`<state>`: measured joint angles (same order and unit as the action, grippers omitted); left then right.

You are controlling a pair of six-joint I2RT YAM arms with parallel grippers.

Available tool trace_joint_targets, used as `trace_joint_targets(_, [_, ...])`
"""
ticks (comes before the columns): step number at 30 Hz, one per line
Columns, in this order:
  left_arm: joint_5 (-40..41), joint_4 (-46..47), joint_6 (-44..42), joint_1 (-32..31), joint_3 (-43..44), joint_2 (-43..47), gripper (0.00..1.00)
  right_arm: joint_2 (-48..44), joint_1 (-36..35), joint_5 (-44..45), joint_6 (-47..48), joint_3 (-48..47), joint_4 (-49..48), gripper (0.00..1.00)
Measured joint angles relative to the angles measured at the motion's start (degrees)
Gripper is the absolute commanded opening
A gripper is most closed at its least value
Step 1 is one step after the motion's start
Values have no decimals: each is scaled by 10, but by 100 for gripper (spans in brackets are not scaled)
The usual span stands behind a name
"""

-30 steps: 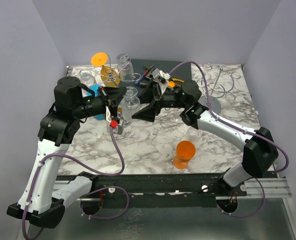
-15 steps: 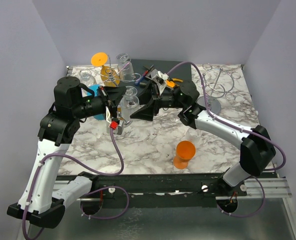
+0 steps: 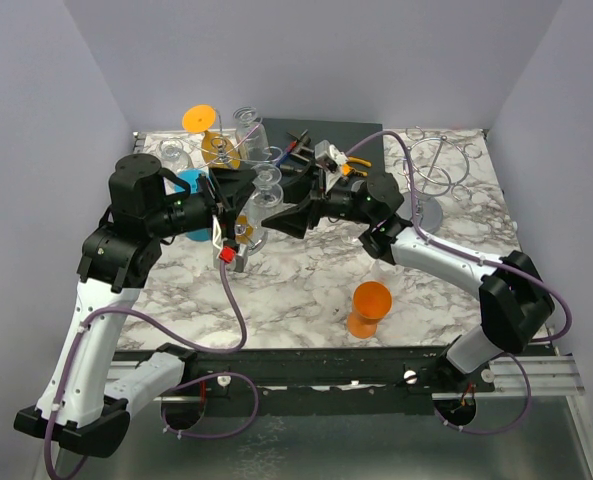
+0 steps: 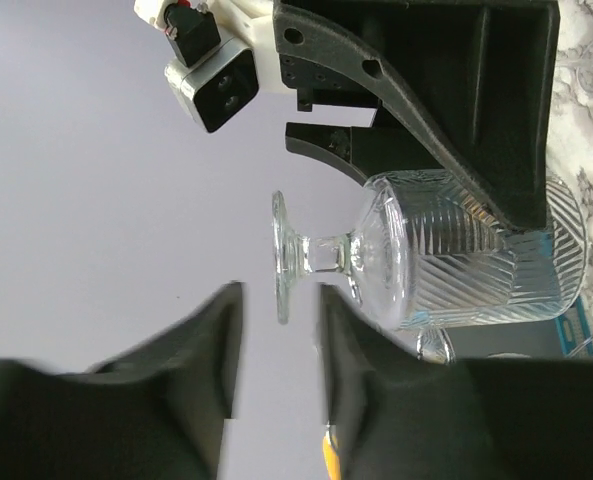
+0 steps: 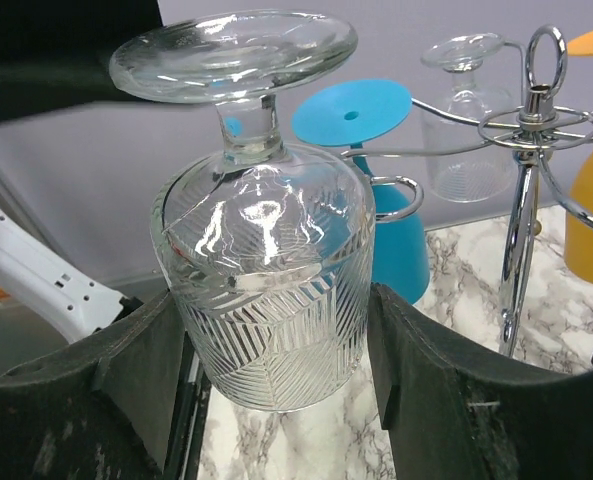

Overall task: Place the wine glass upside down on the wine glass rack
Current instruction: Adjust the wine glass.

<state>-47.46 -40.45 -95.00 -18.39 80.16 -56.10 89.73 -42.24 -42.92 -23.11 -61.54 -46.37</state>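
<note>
A clear ribbed wine glass (image 5: 266, 300) hangs upside down above the table, foot on top. My right gripper (image 5: 271, 370) is shut on its bowl, one finger on each side. In the left wrist view the wine glass (image 4: 456, 260) lies sideways, and its foot edge sits in the gap of my open left gripper (image 4: 273, 350) without touching either finger. From above, the wine glass (image 3: 264, 198) is between the left gripper (image 3: 236, 200) and right gripper (image 3: 281, 210). The chrome wine glass rack (image 5: 528, 130) stands just behind, carrying blue, clear and orange glasses.
The loaded rack (image 3: 221, 150) is at the back left. A second, bare chrome rack (image 3: 436, 168) stands at the back right. An orange glass (image 3: 368, 308) stands upright on the marble table near the front. Tools lie on a dark mat (image 3: 361, 150) at the back.
My left gripper's jaws have parted from the glass's foot. The right gripper, holding the bowl, has carried the glass slightly toward the back.
</note>
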Motion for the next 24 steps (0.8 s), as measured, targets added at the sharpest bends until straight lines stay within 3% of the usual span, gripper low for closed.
trace_joint_targets(5, [0,7,0,0,-8,5,76,1,0,18,7,0,-3,18])
trace_joint_targets(8, [7,10,24,0,-9,7,78,1,0,37,27,9,1,17])
trace_joint_targets(24, [125,9,366,0,19,17,86,50,9,102,90,7,31,14])
